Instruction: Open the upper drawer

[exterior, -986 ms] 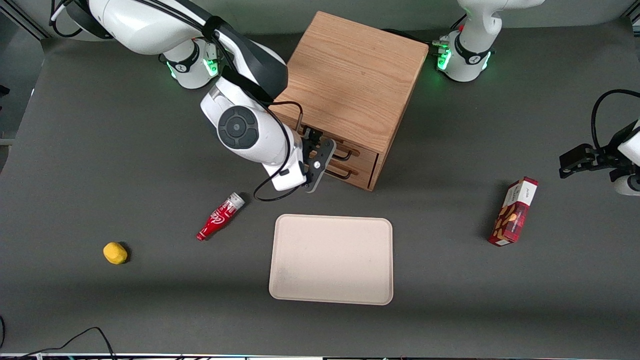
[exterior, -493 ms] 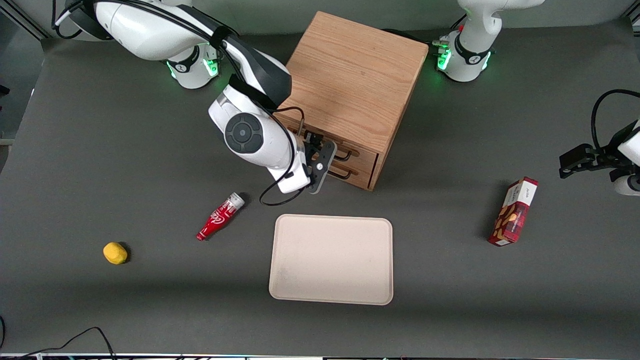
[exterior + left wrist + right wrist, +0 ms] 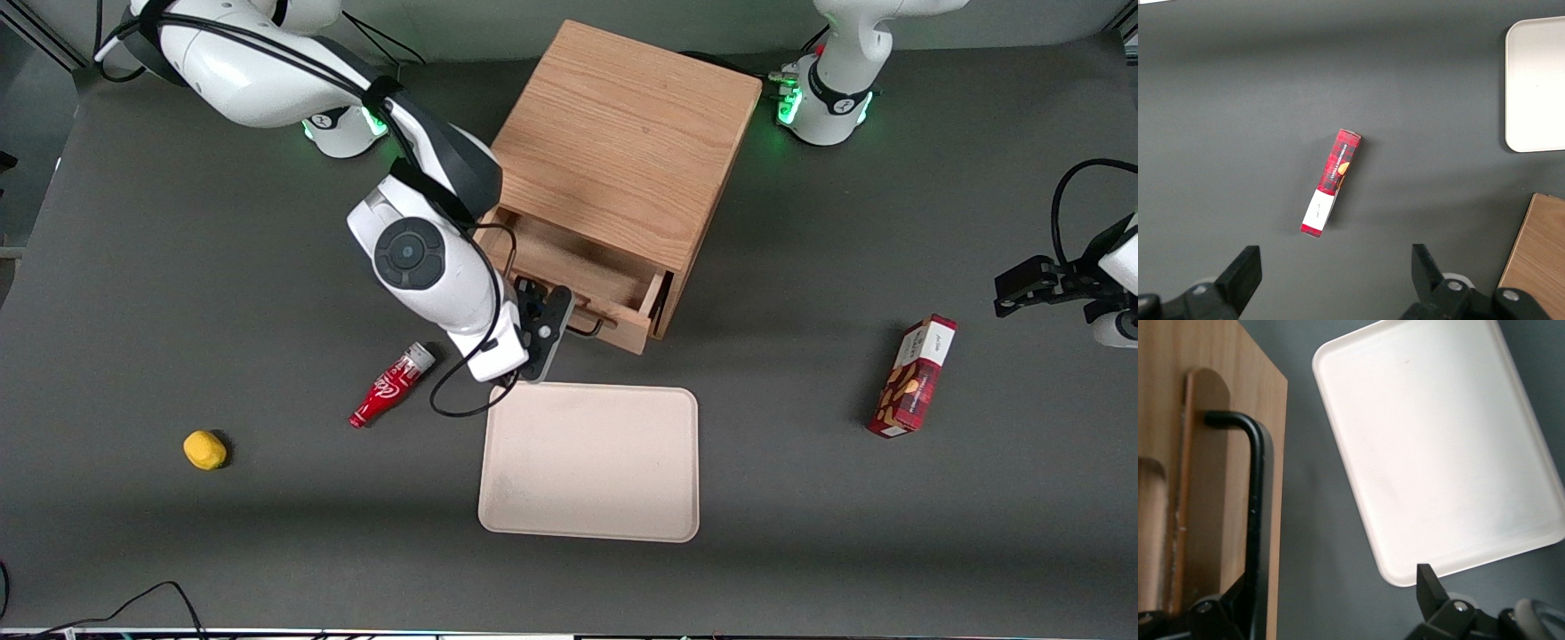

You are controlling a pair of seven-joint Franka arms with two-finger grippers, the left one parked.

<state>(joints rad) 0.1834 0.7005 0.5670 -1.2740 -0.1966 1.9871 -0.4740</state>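
The wooden cabinet (image 3: 622,133) stands near the middle of the table. Its upper drawer (image 3: 613,331) is pulled out toward the front camera, and its bare inside (image 3: 578,267) shows. The lower drawer is hidden under it. My right gripper (image 3: 553,322) is at the drawer's front, at the working arm's end of the thin dark bar handle (image 3: 587,331). In the right wrist view the gripper (image 3: 1328,603) is open. One finger (image 3: 1218,613) lies against the handle bar (image 3: 1255,513) on the drawer front (image 3: 1211,487). The other finger (image 3: 1428,583) is over the tray's edge.
A cream tray (image 3: 589,462) lies just nearer the front camera than the drawer; it also shows in the right wrist view (image 3: 1438,440). A red bottle (image 3: 391,384) and a yellow lump (image 3: 204,450) lie toward the working arm's end. A red box (image 3: 913,377) lies toward the parked arm's end.
The upper drawer has slid out of the cabinet toward the front camera. My gripper moved with its handle toward the tray.
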